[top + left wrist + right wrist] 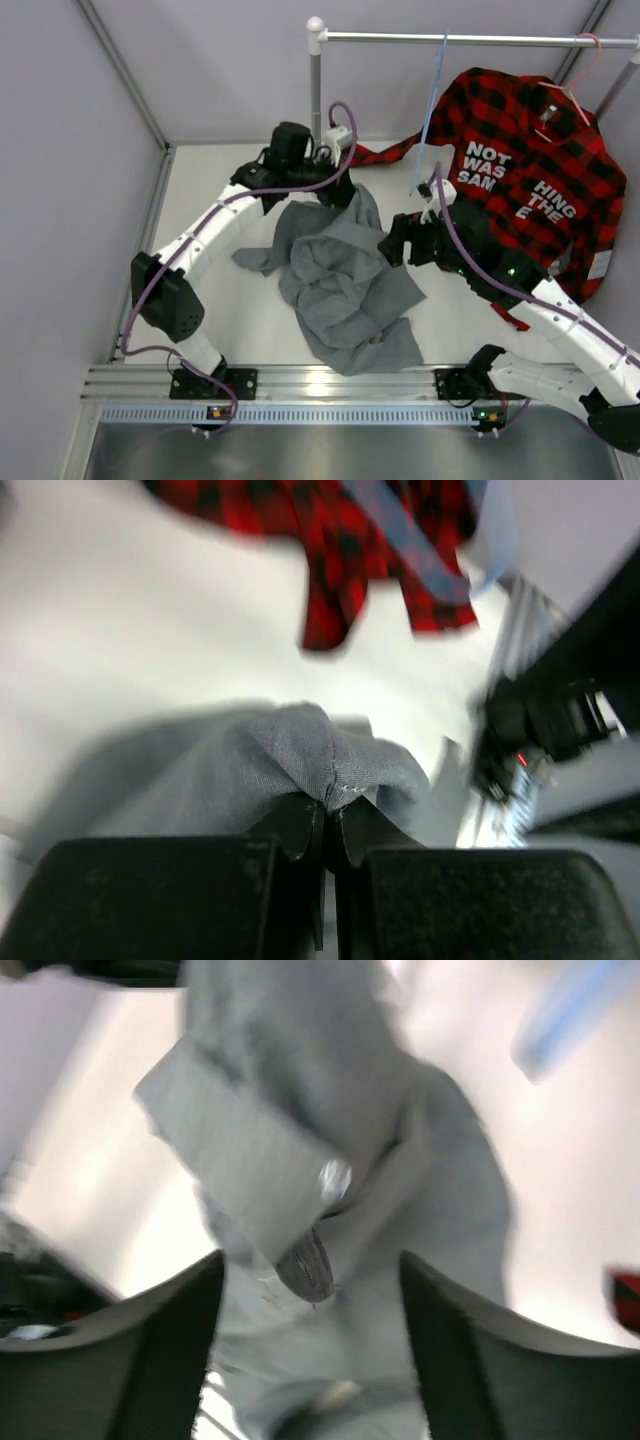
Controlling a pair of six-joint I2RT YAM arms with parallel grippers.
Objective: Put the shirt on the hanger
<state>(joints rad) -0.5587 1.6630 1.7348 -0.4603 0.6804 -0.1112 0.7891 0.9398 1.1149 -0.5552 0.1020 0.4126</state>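
1. Your left hand (340, 193) is clamped on the shirt (345, 285) just beside the upright post (316, 90), so there is little room behind it.
2. The shirt heap fills the middle of the table (200, 185). Bare surface lies to its left, up to the side wall.
3. Your right hand (390, 245) has its fingers spread and faces the heap, with the cloth still ahead of the gap.
4. The hanger (432, 110) dangles from the rail (480, 39) just behind that hand.
5. The plaid shirt (530, 170) blocks the far right.
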